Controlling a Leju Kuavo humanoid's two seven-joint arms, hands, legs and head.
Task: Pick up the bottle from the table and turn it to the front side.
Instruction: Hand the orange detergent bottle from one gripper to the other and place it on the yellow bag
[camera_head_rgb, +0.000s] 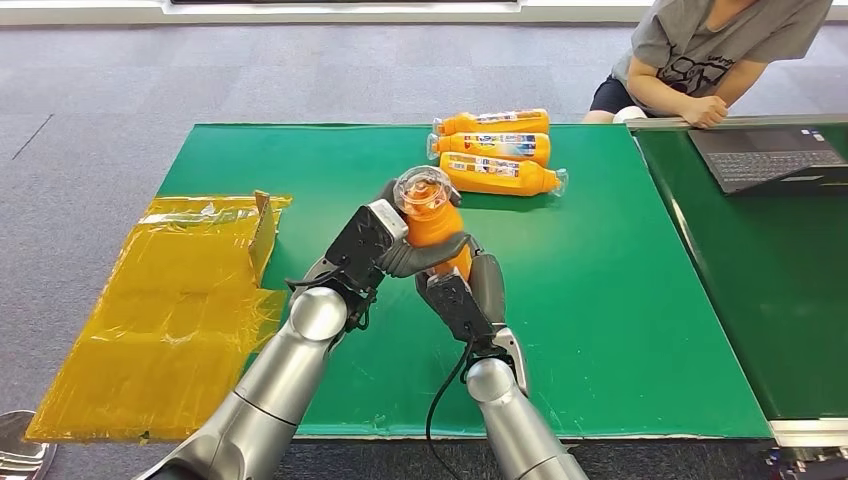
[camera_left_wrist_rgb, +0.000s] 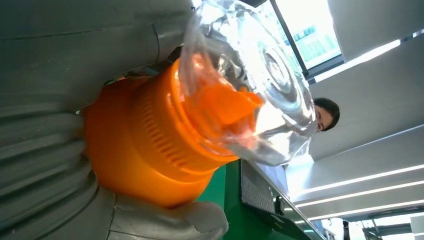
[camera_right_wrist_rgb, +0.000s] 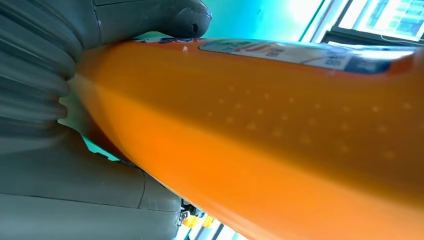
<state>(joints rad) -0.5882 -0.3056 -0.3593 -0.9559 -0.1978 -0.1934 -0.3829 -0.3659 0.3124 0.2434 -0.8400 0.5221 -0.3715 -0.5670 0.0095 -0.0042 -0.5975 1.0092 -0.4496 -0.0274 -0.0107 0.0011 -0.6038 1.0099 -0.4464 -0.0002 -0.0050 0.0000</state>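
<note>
An orange bottle with a clear cap is raised above the green table, cap end up and toward the camera. My left hand grips its upper part near the cap, and my right hand holds its lower body. The left wrist view shows the orange neck and clear cap close up against the left hand. In the right wrist view the orange body with its label edge lies in the right hand.
Three more orange bottles lie side by side at the table's far middle. A cardboard box covered in yellow tape lies over the table's left edge. A person sits at the far right by a laptop on an adjoining table.
</note>
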